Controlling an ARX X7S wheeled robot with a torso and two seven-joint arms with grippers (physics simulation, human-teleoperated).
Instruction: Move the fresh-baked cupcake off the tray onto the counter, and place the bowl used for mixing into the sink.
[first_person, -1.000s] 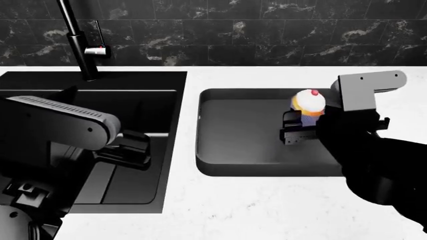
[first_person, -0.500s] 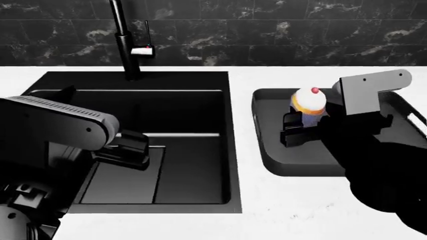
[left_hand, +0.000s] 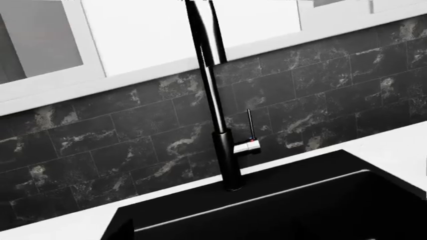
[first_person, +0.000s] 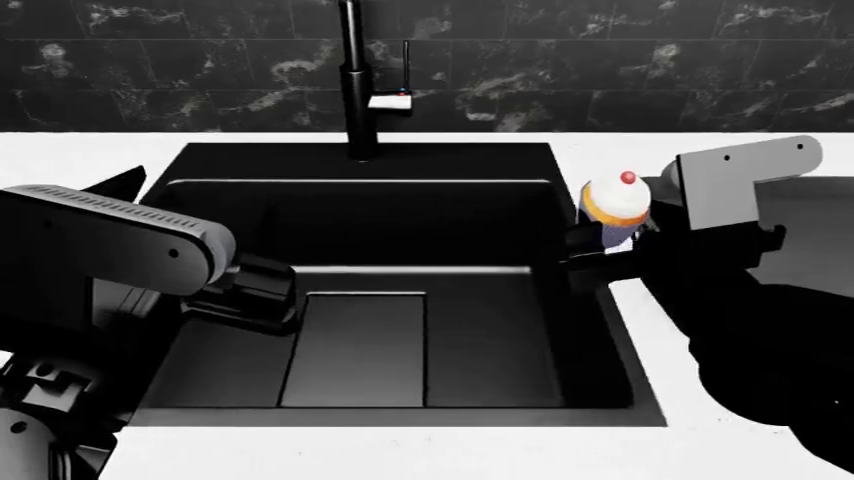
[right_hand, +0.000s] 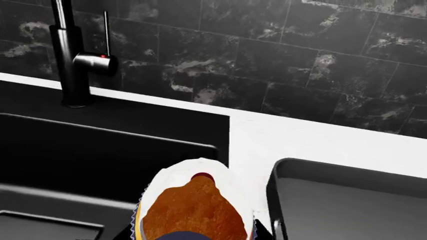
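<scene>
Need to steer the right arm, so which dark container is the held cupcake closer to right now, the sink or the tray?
The sink, the deep black basin under the tap. The cupcake hangs at its right rim, while the shallower grey tray lies beyond the white strip.

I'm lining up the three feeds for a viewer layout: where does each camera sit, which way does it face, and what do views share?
Head view: on the robot's head, looking forward and down over the sink; both arms show, the right pincer holding the cupcake.
Left wrist view: on the left arm, facing the tap and dark wall tiles; no pincer visible.
Right wrist view: on the right arm, looking past the cupcake toward the wall tiles.
Shared: all three show the tap and sink.
</scene>
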